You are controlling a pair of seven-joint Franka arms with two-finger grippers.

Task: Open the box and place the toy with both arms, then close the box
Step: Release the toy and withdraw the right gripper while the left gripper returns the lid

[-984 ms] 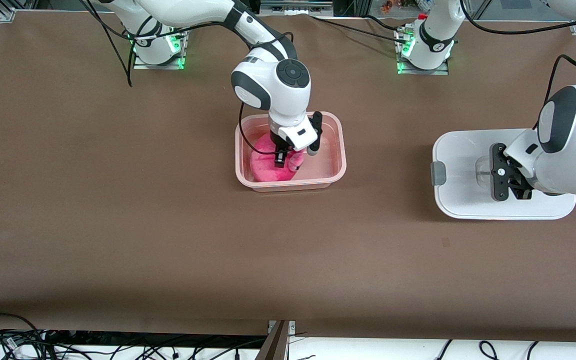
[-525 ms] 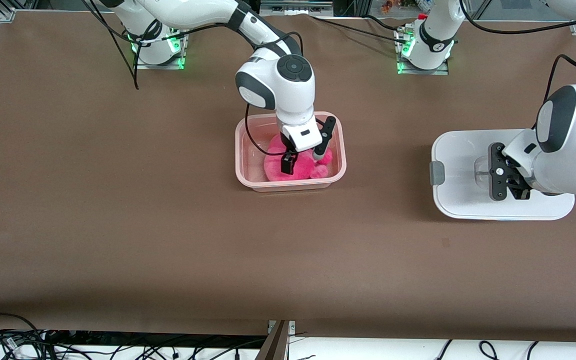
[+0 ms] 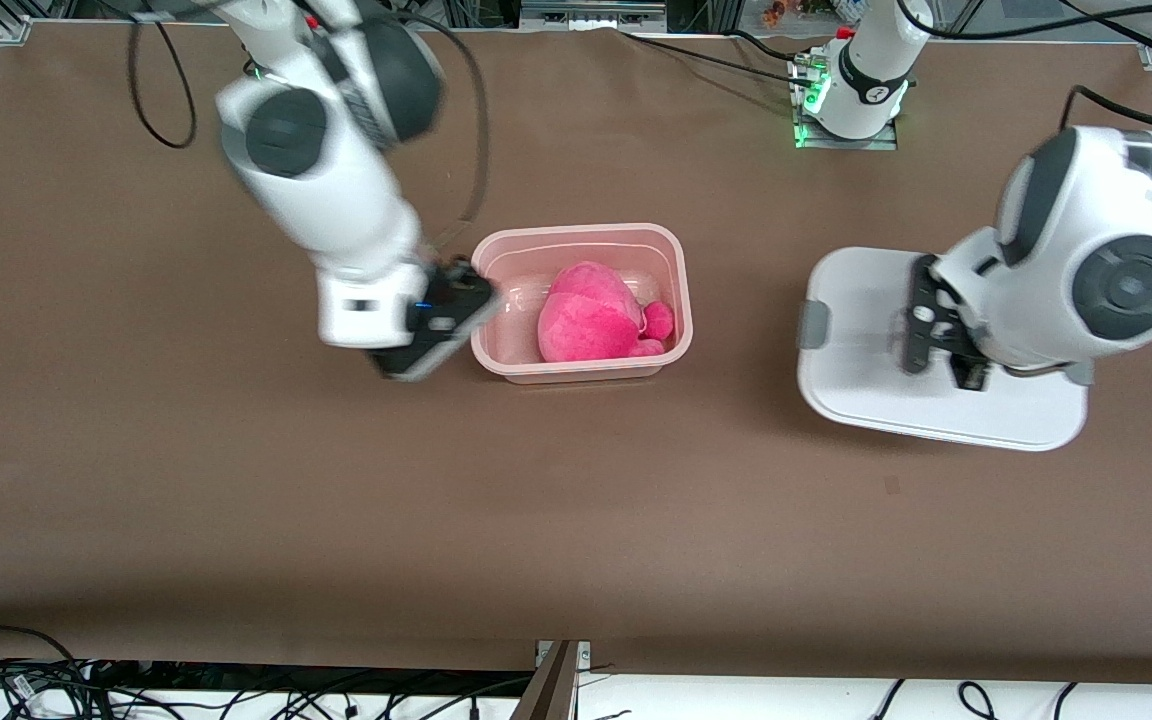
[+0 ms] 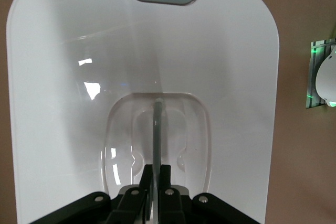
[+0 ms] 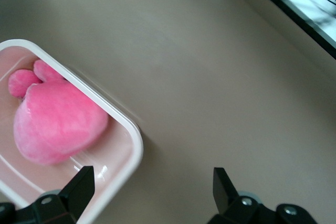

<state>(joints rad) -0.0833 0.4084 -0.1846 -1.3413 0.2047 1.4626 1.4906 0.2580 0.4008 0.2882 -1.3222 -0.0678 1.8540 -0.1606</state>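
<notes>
R gripper [image 5: 152, 192] wide open, empty, over box [image 3: 581, 372] rim (toy [image 3: 591, 325] inside); L gripper [image 4: 156, 195] clamped on lid [image 3: 856, 330] handle, lid tilted

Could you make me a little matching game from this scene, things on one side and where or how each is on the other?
Things:
1. toy
2. lid
3. right gripper
4. box

States:
A. open, holding nothing, at the box's edge
B. uncovered on the table
C. lying inside the box
D. gripped by its handle in the left gripper

Pairs: 1-C, 2-D, 3-A, 4-B
</notes>
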